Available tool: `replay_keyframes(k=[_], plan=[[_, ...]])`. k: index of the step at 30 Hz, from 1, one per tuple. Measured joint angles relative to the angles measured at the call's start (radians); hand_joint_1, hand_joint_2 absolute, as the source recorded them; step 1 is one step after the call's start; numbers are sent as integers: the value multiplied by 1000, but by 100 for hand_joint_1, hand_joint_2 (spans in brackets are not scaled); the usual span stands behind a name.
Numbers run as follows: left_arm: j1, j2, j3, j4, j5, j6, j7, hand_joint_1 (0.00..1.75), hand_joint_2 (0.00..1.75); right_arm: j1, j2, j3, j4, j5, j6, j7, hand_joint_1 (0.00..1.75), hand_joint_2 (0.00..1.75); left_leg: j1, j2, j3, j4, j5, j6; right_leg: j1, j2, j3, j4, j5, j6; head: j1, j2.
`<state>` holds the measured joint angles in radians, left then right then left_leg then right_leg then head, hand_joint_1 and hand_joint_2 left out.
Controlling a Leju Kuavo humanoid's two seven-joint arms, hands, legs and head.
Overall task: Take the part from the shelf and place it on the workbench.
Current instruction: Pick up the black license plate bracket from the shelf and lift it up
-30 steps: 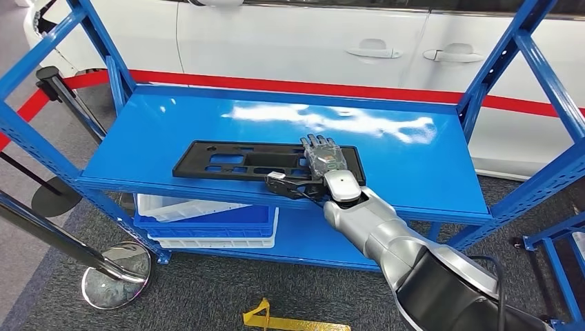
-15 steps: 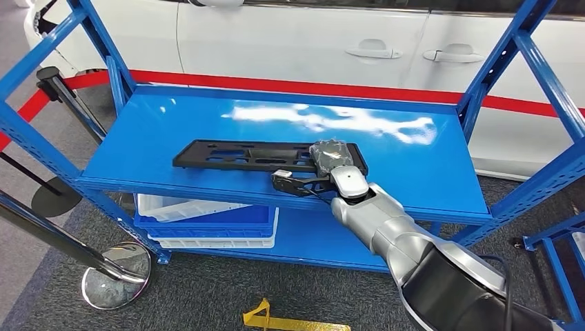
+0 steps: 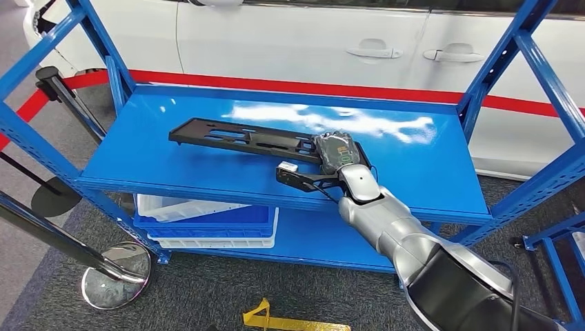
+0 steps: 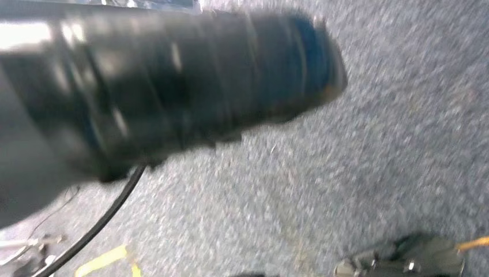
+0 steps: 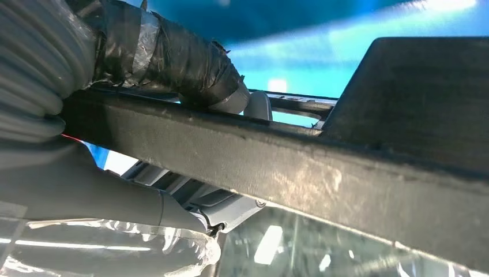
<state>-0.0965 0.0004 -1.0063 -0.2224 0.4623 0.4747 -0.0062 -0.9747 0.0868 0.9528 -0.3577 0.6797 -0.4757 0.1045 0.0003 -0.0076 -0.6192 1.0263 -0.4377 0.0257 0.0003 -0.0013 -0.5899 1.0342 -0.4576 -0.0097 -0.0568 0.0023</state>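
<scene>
The right hand (image 3: 336,153) grips the long flat black plastic part (image 3: 248,138), apparently tilted above the glossy blue metal shelf (image 3: 172,165); the left hand's state cannot be told.

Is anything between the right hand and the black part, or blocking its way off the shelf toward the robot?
Nothing visible. The right hand already grips the black part at its near end, and the shelf has an open front edge there. The workbench is out of view, so the rest of the path cannot be judged.
</scene>
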Motion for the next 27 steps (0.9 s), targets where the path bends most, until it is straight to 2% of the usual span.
replay_keyframes(k=[3, 7, 13, 19, 23, 27], plan=[[-1, 0, 0, 0, -12, 67, -28, 0, 0, 1, -5, -2, -21, 47, -69, -8, 175, 175, 0, 0, 0, 0, 0, 0, 0, 0, 0, 0, 0, 0, 0, 0], [1, -1, 0, 0, 35, 100, -46, 0, 175, 12, -20, -11, -103, 160, -166, 12, 175, 175, 0, 0, 0, 0, 0, 0, 0, 0, 0, 0, 0, 0, 0, 0], [4, -8, 2, 0, 90, 148, -117, 0, 175, 107, -63, -89, -425, 341, -196, 66, 175, 175, 0, 0, 0, 0, 0, 0, 1, -1, 0, 0, 0, 0, 0, 0], [6, -8, 9, 0, 122, 145, -159, 0, 175, 238, -118, -166, -852, 513, -191, 91, 175, 175, 0, 0, 0, 0, 0, 0, 0, 0, 0, 0, -1, 0, 0, 0], [9, -9, 25, 0, 176, 84, -150, 0, 175, 285, -171, -186, -1084, 561, -95, 92, 175, 175, 0, 0, 0, 0, -1, 0, 0, 0, 0, 0, -1, 0, 0, 0], [9, -10, 41, 0, 201, 62, -150, 0, 175, 324, -213, -187, -1232, 541, -77, 82, 175, 175, 0, 0, 1, 0, 0, 0, 0, 0, 0, -1, -1, 0, 0, 0]])
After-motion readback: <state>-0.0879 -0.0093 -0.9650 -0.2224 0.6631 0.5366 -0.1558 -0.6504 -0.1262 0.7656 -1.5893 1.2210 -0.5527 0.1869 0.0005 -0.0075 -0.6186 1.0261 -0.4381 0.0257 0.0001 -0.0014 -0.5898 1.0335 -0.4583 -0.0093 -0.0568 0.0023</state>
